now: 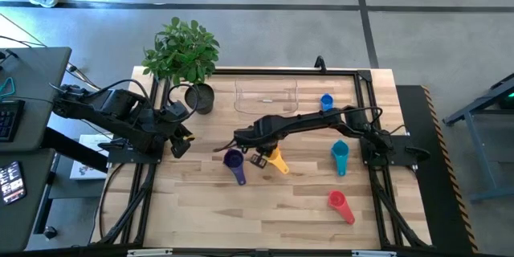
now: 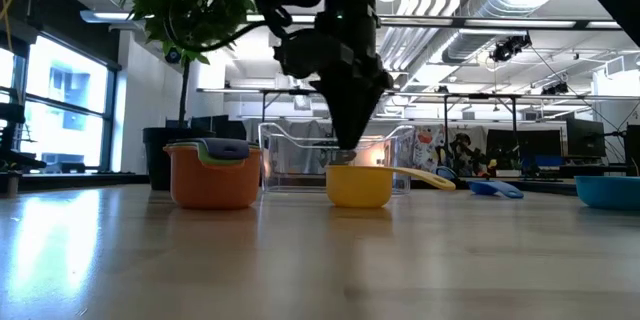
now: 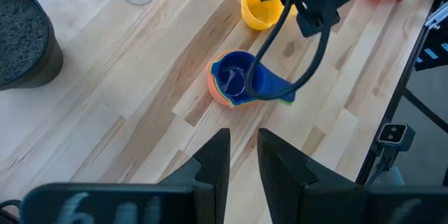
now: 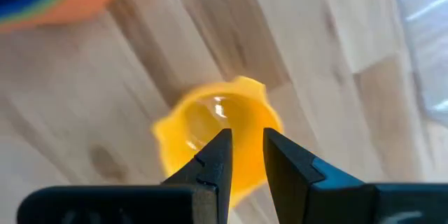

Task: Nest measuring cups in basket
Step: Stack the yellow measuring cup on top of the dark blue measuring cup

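Note:
The yellow cup [image 1: 276, 158] [image 2: 358, 185] stands upright on the table's middle, handle toward the right. My right gripper [image 4: 246, 136] [image 2: 345, 150] is down on it, part open at its wall. To its left stands a stack [image 1: 234, 159] [image 2: 213, 172] [image 3: 234, 77]: orange cup at the bottom, green in it, purple on top. The blue cup [image 1: 326, 102], teal cup [image 1: 340, 157] and red cup [image 1: 339, 202] lie singly on the table's right half. The clear basket [image 1: 238, 96] [image 2: 290, 155] sits by the far edge with no cup in it. My left gripper [image 3: 243, 136] [image 1: 181, 141] waits at the left, a narrow gap between its fingers. My right gripper straddles the yellow cup's rim [image 4: 246, 122], one finger inside the bowl and one outside. The fingers come from above, pointing down. The cup stays upright with its base on the table.
A dark round plant pot [image 1: 201, 96] [image 3: 21, 38] with a leafy plant stands left of the basket by the far edge. A black frame runs around the table. Bare wood lies along the near edge and between the stack and the left arm.

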Robot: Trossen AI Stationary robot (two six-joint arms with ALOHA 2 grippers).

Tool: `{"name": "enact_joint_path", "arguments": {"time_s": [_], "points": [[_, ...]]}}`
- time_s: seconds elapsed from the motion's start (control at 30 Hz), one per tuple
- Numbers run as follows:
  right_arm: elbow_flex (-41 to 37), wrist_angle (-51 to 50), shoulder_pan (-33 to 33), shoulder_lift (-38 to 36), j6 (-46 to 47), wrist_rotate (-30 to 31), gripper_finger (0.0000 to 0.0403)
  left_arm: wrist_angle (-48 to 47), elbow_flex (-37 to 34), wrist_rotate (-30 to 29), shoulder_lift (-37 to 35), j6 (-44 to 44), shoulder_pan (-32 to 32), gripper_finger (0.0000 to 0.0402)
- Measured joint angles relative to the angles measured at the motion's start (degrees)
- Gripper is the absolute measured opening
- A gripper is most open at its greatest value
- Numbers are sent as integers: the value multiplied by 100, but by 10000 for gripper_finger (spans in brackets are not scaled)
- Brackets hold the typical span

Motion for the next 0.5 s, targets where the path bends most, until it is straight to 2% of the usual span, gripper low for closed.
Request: {"name": "enact_joint_path", "arguments": {"time_s": [0.13, 0.5], "points": [[0, -276, -1, 0, -240, 213, 73, 1, 0, 1, 1, 0, 1, 62], [-7, -908, -82, -135, -924, 286, 73, 5, 0, -2, 1, -7, 1, 62]]}}
